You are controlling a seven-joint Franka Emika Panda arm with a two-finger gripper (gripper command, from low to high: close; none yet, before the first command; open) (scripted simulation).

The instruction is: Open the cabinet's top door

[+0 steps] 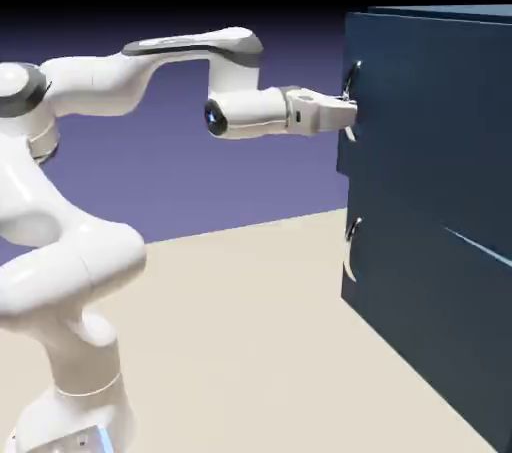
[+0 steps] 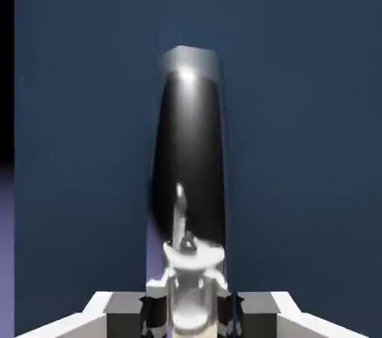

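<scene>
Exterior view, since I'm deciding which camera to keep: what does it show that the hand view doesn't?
Only the exterior view: the white arm, the lower handle and the pale tan surface.
Only the hand view: the two finger tips told apart, one on each side of the upper handle.
Both: that handle with the end effector closed on it, navy cabinet, violet backdrop.
</scene>
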